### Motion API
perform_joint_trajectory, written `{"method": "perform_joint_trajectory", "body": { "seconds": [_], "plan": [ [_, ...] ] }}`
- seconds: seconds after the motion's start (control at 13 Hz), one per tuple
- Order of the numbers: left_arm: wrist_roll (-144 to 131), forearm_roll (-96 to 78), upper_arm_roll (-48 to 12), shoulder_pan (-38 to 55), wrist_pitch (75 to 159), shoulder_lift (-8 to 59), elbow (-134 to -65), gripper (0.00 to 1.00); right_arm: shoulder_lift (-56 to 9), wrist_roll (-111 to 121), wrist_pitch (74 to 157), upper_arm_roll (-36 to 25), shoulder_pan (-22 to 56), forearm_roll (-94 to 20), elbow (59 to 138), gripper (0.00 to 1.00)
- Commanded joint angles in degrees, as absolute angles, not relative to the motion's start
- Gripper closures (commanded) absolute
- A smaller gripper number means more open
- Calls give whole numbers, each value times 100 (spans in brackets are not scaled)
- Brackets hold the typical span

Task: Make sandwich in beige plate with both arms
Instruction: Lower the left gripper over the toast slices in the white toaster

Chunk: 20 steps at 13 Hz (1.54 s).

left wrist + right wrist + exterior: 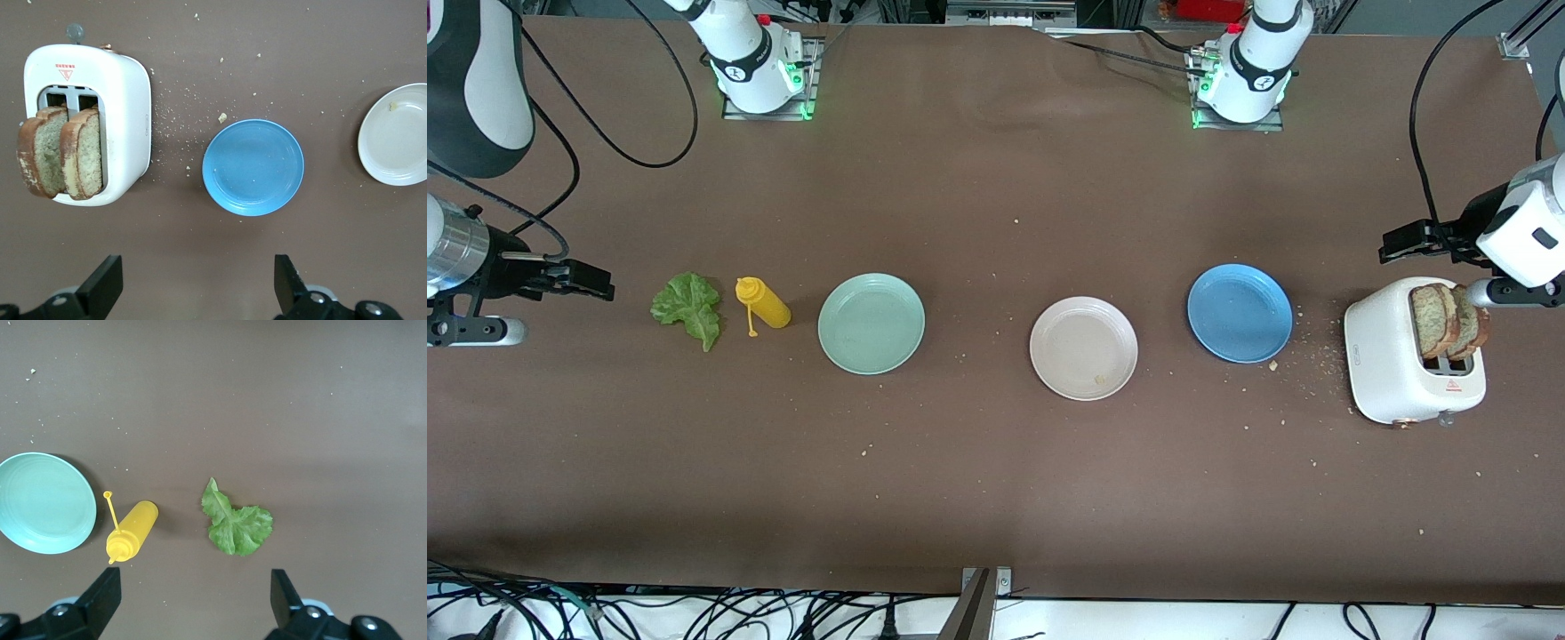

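Bread slices [1449, 320] stand in the toaster [1409, 364] at right of frame; lettuce [689, 307] lies at left, beige plate [1083, 348] centre. Left tool [197, 290] and right tool [193, 603] hover, fingers apart.

A ruffled green lettuce leaf [235, 523] lies flat on the brown table [267, 400]. Just beside it lies a yellow plastic squeeze bottle [132, 531] on its side, and next to the bottle, away from the leaf, a round mint-green plate [41, 503]. The right gripper [193, 603] hangs over the table near the leaf, fingers spread wide, holding nothing.
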<state>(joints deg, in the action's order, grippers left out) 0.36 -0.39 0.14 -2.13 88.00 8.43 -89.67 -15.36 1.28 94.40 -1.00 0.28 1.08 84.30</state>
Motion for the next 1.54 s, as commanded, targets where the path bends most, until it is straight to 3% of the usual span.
{"method": "perform_joint_trajectory", "body": {
  "seconds": [0.0, 0.46, 0.77, 1.46],
  "plan": [
    [97, -202, 35, -194, 8631, 940, -8780, 0, -1441, 62, 9483, -79, 35, 220, 8534, 1],
    [44, -220, 44, -193, 8490, 958, -8587, 0, -1441, 70, 9475, -79, 35, 211, 8525, 0],
    [87, -923, 97, -710, 8534, 1081, -8596, 0, -1441, 79, 9475, -79, 44, 220, 8508, 0],
    [141, -176, 105, -853, 8552, 1300, -8604, 0, -1450, 114, 9483, -79, 35, 220, 8508, 0]
  ]
}}
